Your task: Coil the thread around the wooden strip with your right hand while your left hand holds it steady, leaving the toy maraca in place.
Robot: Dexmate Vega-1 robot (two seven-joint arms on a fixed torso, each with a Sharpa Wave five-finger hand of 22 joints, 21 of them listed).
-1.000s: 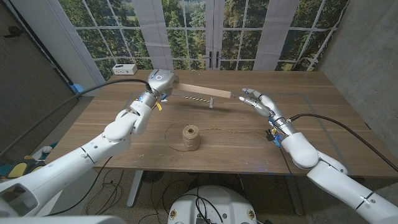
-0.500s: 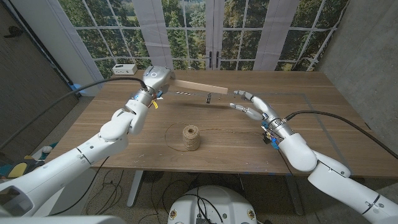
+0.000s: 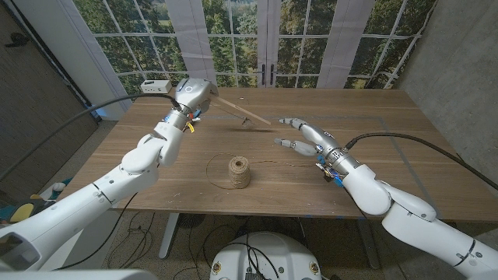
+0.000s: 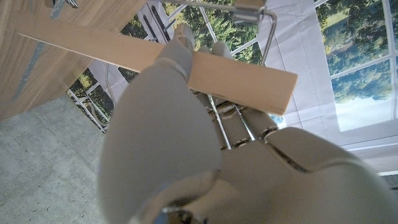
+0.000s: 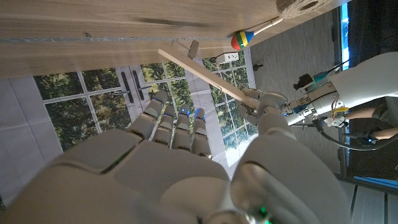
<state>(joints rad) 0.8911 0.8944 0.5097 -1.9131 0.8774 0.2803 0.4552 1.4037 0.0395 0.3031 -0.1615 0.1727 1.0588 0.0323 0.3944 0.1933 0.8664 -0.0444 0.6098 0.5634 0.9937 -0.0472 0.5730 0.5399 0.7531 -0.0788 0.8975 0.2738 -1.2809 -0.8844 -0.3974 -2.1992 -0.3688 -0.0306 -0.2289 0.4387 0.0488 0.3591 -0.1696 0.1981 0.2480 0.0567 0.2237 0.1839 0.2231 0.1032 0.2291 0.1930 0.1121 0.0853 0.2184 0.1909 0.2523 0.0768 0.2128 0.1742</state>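
My left hand [image 3: 193, 96] [image 4: 186, 130] grips one end of the pale wooden strip [image 3: 241, 113] [image 4: 93, 45] and holds it above the table's far left. The strip slants down toward the right, with a small metal clip [image 3: 247, 120] near its free end. My right hand [image 3: 303, 137] [image 5: 174, 155] hovers just right of that end, fingers spread, holding nothing I can see. The spool of brown thread [image 3: 239, 172] stands upright in the middle of the table, a loose loop of thread [image 3: 212, 165] beside it. In the right wrist view the toy maraca [image 5: 242, 40] lies on the table beyond the strip [image 5: 205, 71].
A white box [image 3: 156, 85] sits at the table's far left corner. The wooden table [image 3: 373, 155] stretches bare to the right of my right hand. Windows and a door stand behind the far edge.
The left hand has raised and swung the strip, so its free end now points nearer and lower. The right hand has left the strip's end and moved left and nearer.
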